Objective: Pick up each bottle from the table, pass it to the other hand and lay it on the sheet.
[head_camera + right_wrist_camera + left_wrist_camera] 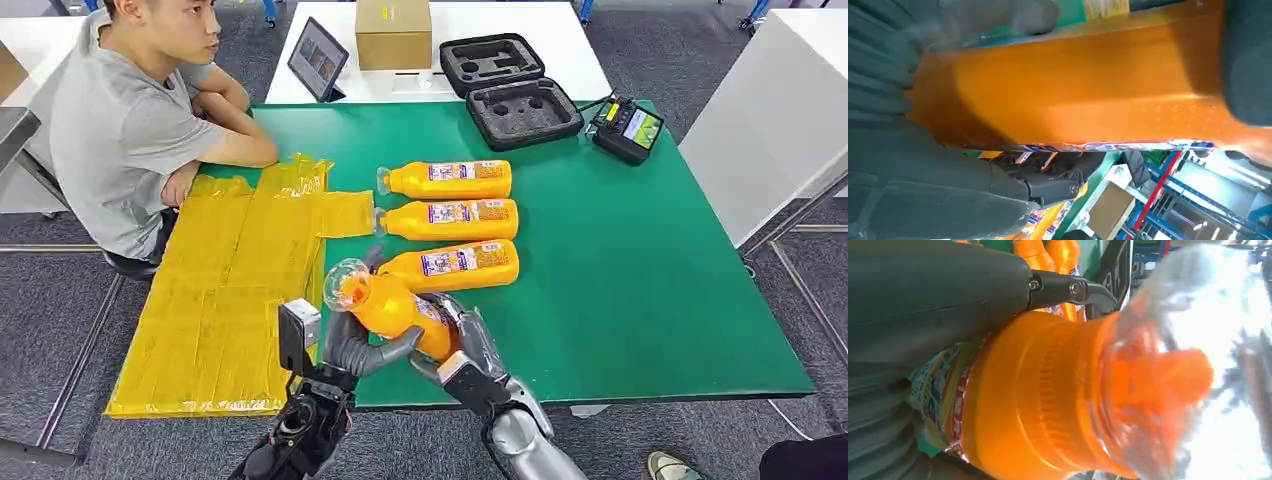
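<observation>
An orange bottle (390,305) with a clear cap is held above the green table's (640,290) front edge, cap pointing toward the yellow sheet (230,290). My left hand (355,345) wraps it from below near the neck, and my right hand (468,342) grips its base end. In the left wrist view the bottle (1048,395) lies in my left hand (928,300). In the right wrist view my right hand (923,180) clasps the bottle's body (1088,85). Three more orange bottles (452,219) lie side by side on the table just beyond.
A person (130,120) sits at the table's left, forearms resting beside the sheet's far end. A black foam case (510,90) and a controller (626,128) sit at the table's far side. A cardboard box (393,33) and a tablet (317,58) stand on the white table behind.
</observation>
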You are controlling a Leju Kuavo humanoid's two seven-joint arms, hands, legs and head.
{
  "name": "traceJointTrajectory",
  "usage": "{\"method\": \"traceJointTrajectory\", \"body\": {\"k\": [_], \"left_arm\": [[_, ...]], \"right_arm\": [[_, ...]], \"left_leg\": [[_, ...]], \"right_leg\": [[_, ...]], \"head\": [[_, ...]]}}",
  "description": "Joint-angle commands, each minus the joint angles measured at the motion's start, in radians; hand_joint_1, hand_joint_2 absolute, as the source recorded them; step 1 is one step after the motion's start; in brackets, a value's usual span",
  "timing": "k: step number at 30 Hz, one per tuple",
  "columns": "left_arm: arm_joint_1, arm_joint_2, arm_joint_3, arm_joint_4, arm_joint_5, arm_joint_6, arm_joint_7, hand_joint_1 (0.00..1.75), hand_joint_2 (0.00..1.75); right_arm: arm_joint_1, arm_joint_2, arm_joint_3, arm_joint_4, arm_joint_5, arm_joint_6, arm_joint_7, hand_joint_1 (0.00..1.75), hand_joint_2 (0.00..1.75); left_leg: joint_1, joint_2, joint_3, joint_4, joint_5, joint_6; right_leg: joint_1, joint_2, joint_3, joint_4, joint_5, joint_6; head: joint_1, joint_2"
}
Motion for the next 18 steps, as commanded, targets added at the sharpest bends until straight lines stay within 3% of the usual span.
{"method": "traceJointTrajectory", "body": {"k": [1,7,8,9,10,18], "left_arm": [[-0.041,-0.003,-0.009,0.114,-0.002,0.013,-0.003,0.00,1.75],[-0.061,-0.014,-0.012,0.145,-0.007,0.041,-0.006,0.00,1.75],[-0.061,-0.014,-0.012,0.145,-0.007,0.041,-0.006,0.07,1.75],[-0.062,-0.014,-0.011,0.146,-0.004,0.043,-0.013,1.47,1.75],[-0.064,-0.013,-0.011,0.142,-0.006,0.046,-0.023,1.75,1.75],[-0.059,-0.011,-0.001,0.108,-0.002,0.056,-0.043,1.75,1.75]], "right_arm": [[-0.028,0.005,0.046,0.032,-0.016,0.004,0.000,1.75,1.75],[-0.056,0.005,0.090,0.054,-0.046,0.000,0.000,1.75,1.75],[-0.056,0.005,0.090,0.054,-0.046,0.000,0.000,1.75,1.75],[-0.065,-0.002,0.109,0.061,-0.056,-0.008,0.000,1.75,1.75],[-0.072,-0.005,0.120,0.068,-0.062,-0.010,0.000,1.75,1.75],[-0.083,-0.004,0.133,0.114,-0.071,-0.019,0.000,1.75,1.75]], "left_leg": [[0.000,0.000,0.003,-0.001,-0.001,-0.001],[0.001,0.001,0.003,0.000,-0.001,-0.002],[0.001,0.001,0.003,0.000,-0.001,-0.002],[0.000,0.000,0.002,-0.001,-0.001,-0.001],[0.001,0.000,0.003,0.000,-0.001,-0.002],[0.001,0.000,0.003,0.000,-0.001,-0.002]], "right_leg": [[0.000,0.001,0.003,-0.001,-0.001,-0.001],[0.000,0.002,0.003,0.000,-0.001,-0.001],[0.001,0.002,0.003,0.000,-0.001,-0.001],[0.000,0.001,0.002,0.000,0.000,-0.001],[0.001,0.001,0.003,0.000,-0.001,-0.001],[0.001,0.001,0.003,-0.001,-0.001,-0.001]], "head": [[0.000,0.000],[0.000,0.000],[0.000,0.000],[0.000,0.000],[0.000,0.000],[0.000,0.000]]}}
